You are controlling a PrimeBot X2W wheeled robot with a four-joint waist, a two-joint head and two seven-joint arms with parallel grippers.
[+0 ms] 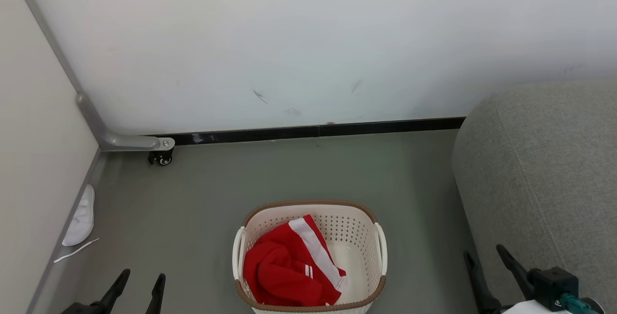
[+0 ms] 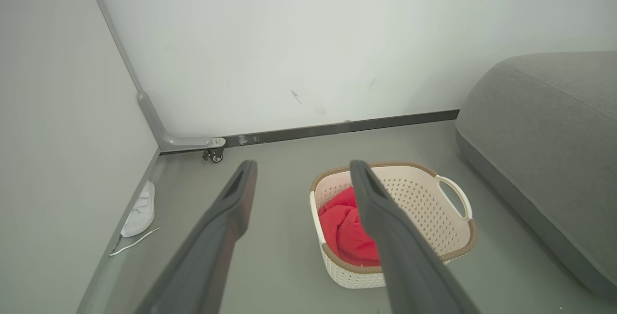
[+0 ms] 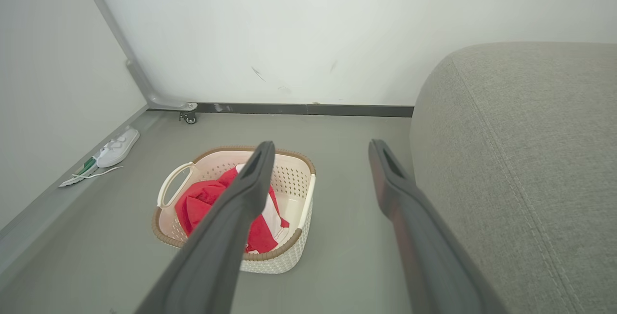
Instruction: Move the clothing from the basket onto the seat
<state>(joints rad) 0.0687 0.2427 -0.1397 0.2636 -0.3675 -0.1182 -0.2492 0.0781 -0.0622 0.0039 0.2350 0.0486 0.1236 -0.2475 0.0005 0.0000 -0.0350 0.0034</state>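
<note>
Red clothing point(image 1: 287, 268) with white stripes lies bunched in the left half of the cream basket point(image 1: 356, 225) on the grey floor; it also shows as clothing point(image 2: 344, 229) and clothing point(image 3: 202, 205) in the wrist views, inside the basket point(image 2: 424, 198) and basket point(image 3: 294, 179). The grey seat point(image 1: 544, 169) rises to the basket's right. My left gripper point(image 1: 140, 280) hangs open, left of the basket and high above the floor. Between basket and seat my right gripper point(image 1: 484, 256) is open too. Nothing sits between either pair of fingers.
A white wall with a dark skirting point(image 1: 313, 131) closes the back. A partition on a castor point(image 1: 161, 158) stands at the left. A white slipper point(image 1: 82, 215) and a lace lie along its foot.
</note>
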